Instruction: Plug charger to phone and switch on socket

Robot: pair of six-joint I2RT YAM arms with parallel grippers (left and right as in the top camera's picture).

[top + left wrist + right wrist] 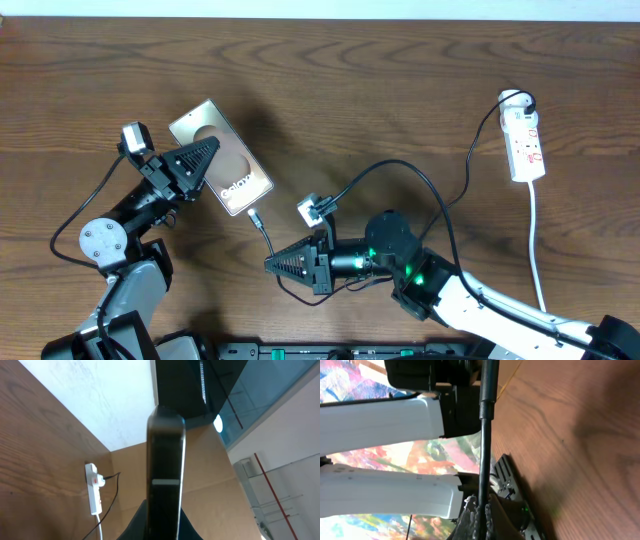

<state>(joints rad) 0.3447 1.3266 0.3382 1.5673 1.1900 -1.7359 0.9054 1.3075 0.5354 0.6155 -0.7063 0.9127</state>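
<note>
your right tool point(270, 263) grips the charger point(262, 228) back from its tip, so the loose end may sag and miss the port. your left tool point(212, 146) is closed on the phone point(235, 175) at its edge, holding it just beyond that tip; a hard push could twist it loose. bare counter point(400, 80) lies open between these and the socket point(527, 145), far right.

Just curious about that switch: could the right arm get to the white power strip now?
Probably yes: only open table and slack cable lie between the right gripper and the socket. But it is shut on the charger, so its fingers are busy.
</note>
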